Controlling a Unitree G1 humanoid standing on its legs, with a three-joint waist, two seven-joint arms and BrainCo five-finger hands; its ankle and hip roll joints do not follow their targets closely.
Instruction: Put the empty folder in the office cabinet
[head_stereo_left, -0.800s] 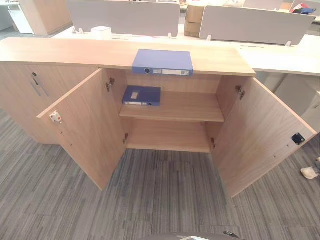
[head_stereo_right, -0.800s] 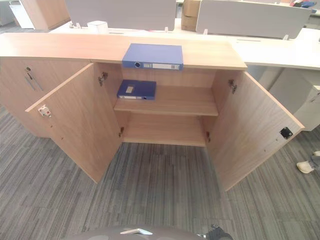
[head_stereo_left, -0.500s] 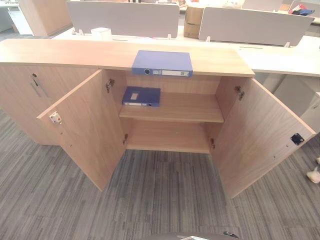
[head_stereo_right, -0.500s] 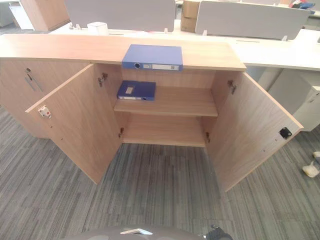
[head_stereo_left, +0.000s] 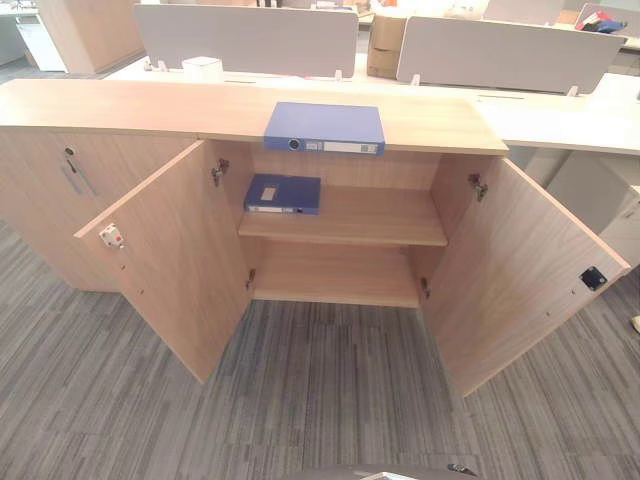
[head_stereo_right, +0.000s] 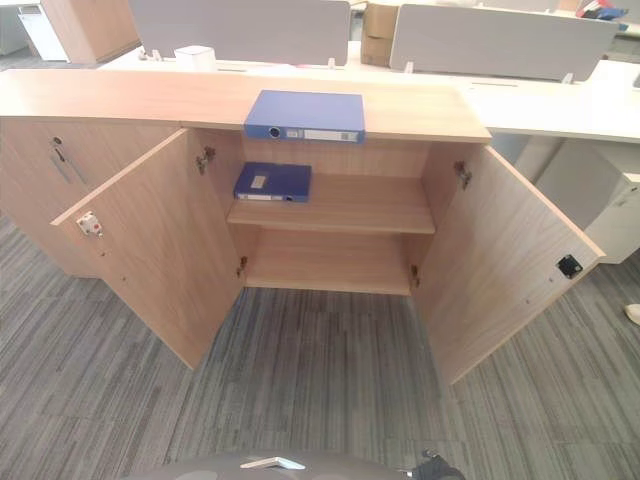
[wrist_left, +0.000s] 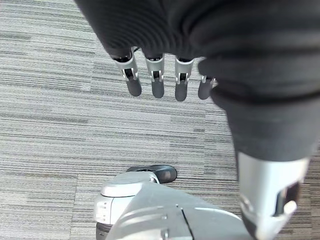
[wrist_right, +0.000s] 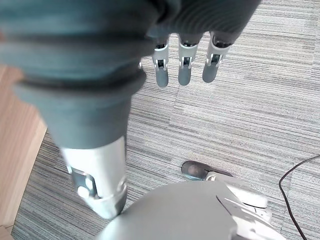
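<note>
A blue folder (head_stereo_left: 324, 127) lies flat on the top of the wooden office cabinet (head_stereo_left: 120, 108), above the open compartment. A second, smaller blue folder (head_stereo_left: 283, 192) rests at the left of the upper shelf (head_stereo_left: 370, 218) inside. Both cabinet doors, the left door (head_stereo_left: 170, 255) and the right door (head_stereo_left: 520, 270), stand wide open. My left hand (wrist_left: 160, 80) hangs over the carpet with straight fingers and holds nothing. My right hand (wrist_right: 182, 62) also hangs open over the carpet, beside the right door's edge.
Grey striped carpet (head_stereo_left: 320, 400) lies in front of the cabinet. The lower shelf (head_stereo_left: 335, 275) is bare. White desks with grey dividers (head_stereo_left: 250, 35) stand behind the cabinet, with a cardboard box (head_stereo_left: 385, 40) on them. A closed cabinet section (head_stereo_left: 50, 190) sits to the left.
A person's shoe at the right edge has moved mostly out of the picture. The folders and cabinet doors have not moved.
</note>
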